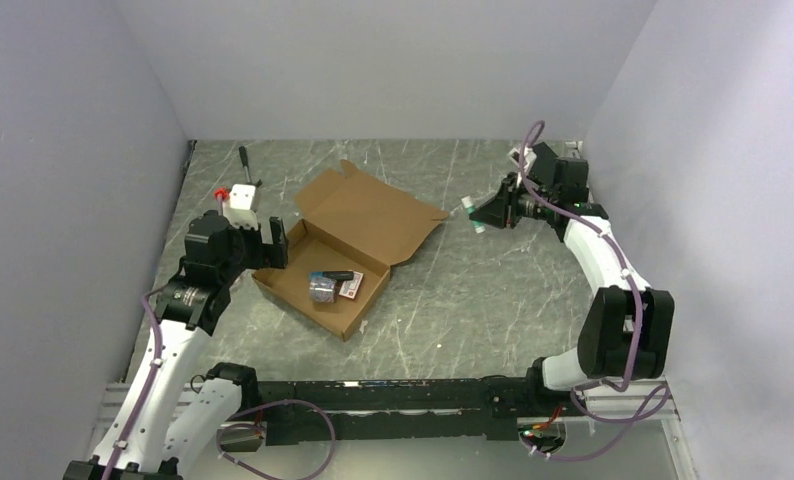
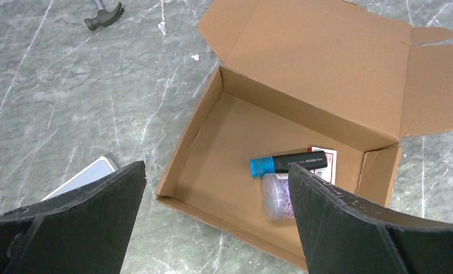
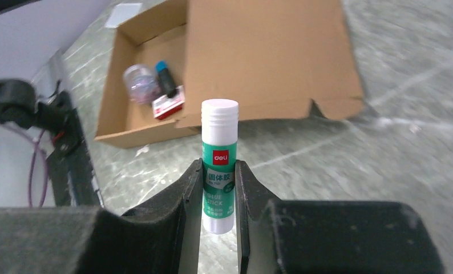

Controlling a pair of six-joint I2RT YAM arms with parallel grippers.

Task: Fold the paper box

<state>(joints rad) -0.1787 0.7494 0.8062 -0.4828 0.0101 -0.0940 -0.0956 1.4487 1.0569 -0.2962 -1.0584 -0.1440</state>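
Observation:
The paper box [image 1: 368, 215] lies open on the table, its lid flap spread flat toward the back right. Inside its tray [image 2: 224, 137] lie a black marker with a blue cap [image 2: 287, 164], a clear jar of clips [image 2: 276, 197] and a red-and-white card [image 2: 330, 155]. My left gripper [image 1: 273, 245] hovers at the tray's left corner, open and empty, with its fingers [image 2: 217, 168] straddling that near corner. My right gripper [image 1: 481, 213] is raised to the right of the box, shut on a green-and-white glue stick [image 3: 219, 148] that stands upright between the fingers [image 3: 219, 165]. The box [image 3: 258, 57] lies beyond it.
A hammer [image 2: 104, 16] lies on the table behind and left of the box [image 1: 245, 160]. A flat white object [image 2: 87, 177] rests on the table under my left finger. Enclosure walls stand on the left, back and right.

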